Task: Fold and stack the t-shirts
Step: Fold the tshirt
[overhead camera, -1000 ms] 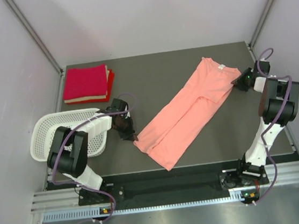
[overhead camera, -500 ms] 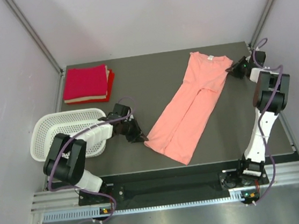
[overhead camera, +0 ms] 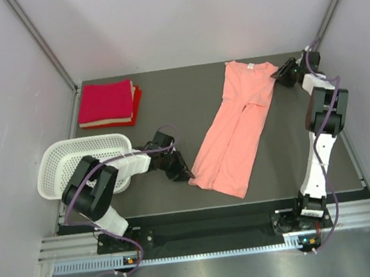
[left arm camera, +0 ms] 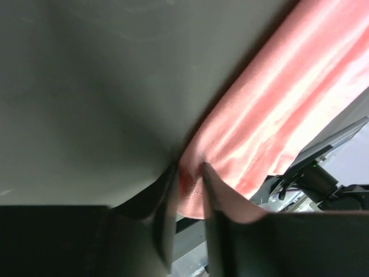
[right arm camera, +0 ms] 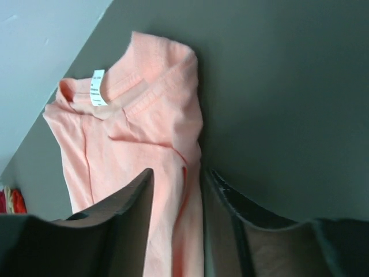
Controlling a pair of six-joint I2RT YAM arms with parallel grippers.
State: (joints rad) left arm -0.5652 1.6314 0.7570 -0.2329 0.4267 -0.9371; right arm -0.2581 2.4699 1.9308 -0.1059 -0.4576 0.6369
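**Pink tee stretched corner to corner, ready for its cross fold**

The pink t-shirt (overhead camera: 238, 132) lies already doubled lengthwise into a long strip on the surface (overhead camera: 168, 107). Its collar is near the far-right corner and its hem reaches toward the middle of the near edge. The two arms sit at opposite ends, which I judge is how the strip is pulled flat and straight.

The left claw (overhead camera: 181, 171) is low at the hem's left corner. Its wrist view shows a bunch of cloth between narrowly parted fingers, and I cannot tell whether that is a pinch or a let-go. The right claw (overhead camera: 286, 73) is at the shoulder by the collar, released, with flat cloth visible between its spread fingers just below the white tag (right arm camera: 98, 86).

The red t-shirts (overhead camera: 106, 102) are folded and stacked at the far-left corner, well away from the strip, presumably as the pile this one will join. The basket (overhead camera: 60, 159) stands at the left edge, beside the left arm.
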